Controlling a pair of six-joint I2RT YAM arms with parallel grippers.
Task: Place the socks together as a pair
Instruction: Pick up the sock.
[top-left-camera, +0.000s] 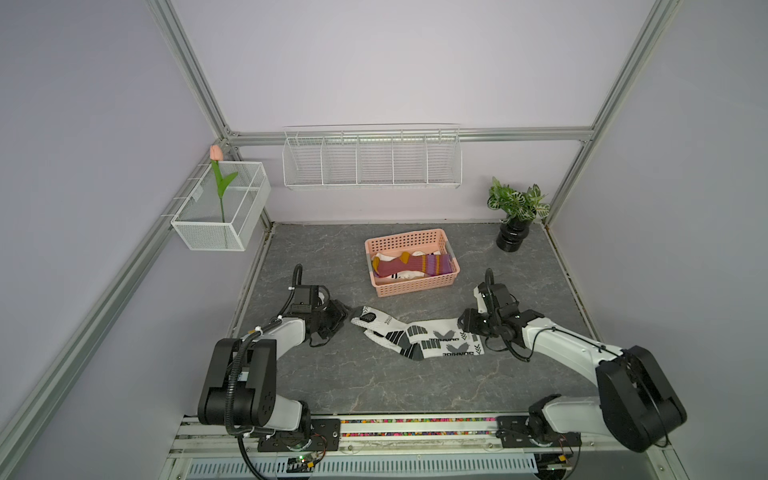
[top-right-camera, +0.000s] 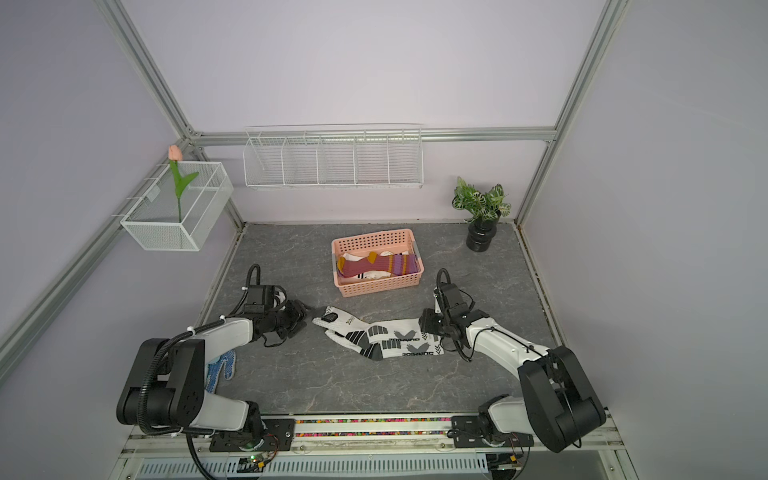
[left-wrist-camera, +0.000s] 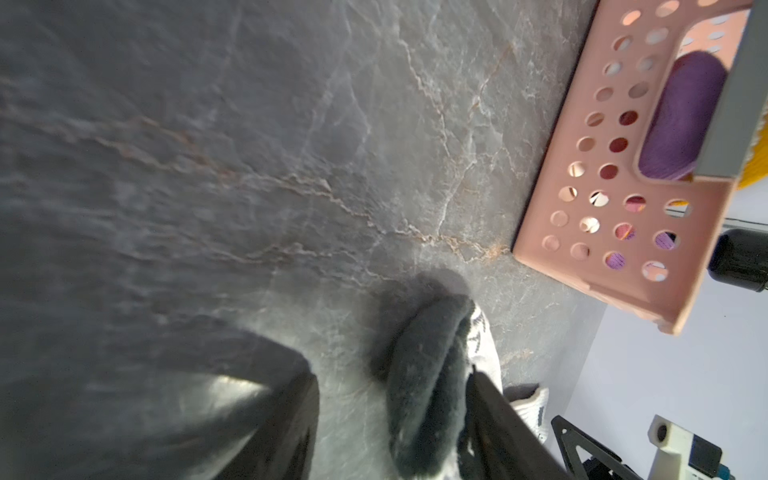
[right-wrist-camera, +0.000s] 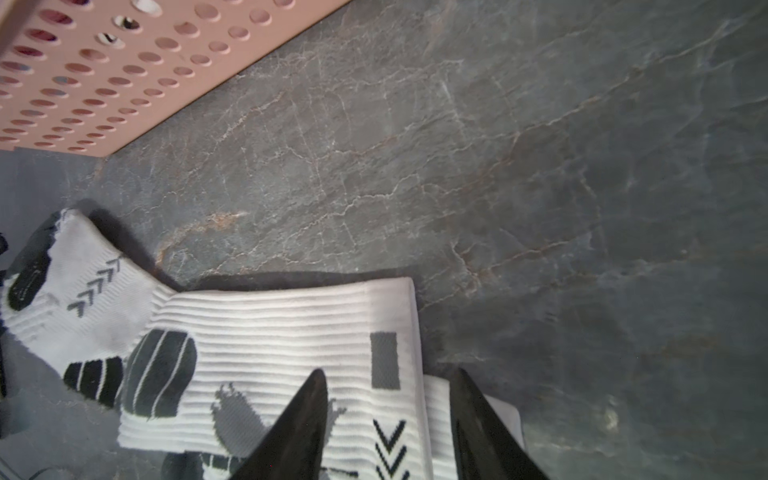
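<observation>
The left fingers (left-wrist-camera: 286, 424) stand parted around the grey toe of the white sports socks (top-left-camera: 419, 338), not clamped on it. The right fingers (right-wrist-camera: 291, 432) are spread over the cuff edge, released. The two socks lie overlapped on the table (top-left-camera: 374, 382), just in front of the pink basket (top-left-camera: 411, 287), which holds maroon striped socks (top-left-camera: 415, 266).

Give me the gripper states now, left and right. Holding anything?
Left gripper: open, jaws either side of the grey sock toe, not clamped.
Right gripper: open, tips down at the sports sock cuff, fabric lying flat.
</observation>
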